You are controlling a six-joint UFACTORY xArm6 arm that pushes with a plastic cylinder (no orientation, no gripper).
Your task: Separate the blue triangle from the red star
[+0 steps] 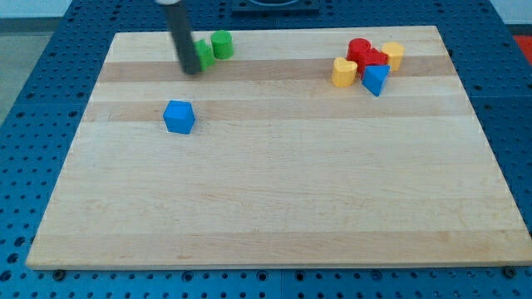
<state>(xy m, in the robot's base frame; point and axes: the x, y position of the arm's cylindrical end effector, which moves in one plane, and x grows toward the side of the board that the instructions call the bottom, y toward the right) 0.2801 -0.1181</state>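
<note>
The blue triangle (375,79) lies near the view's top right, touching the red star (373,60) just above it. Both sit in a tight cluster with a red cylinder (358,48), a yellow block (343,72) on the left and another yellow block (392,56) on the right. My tip (192,71) is far to the view's left of that cluster, near the board's top edge, right beside a green block (204,55).
A green cylinder (221,44) stands just right of the green block near the top edge. A blue cube (179,117) lies below my tip on the left half. The wooden board (274,199) sits on a blue perforated table.
</note>
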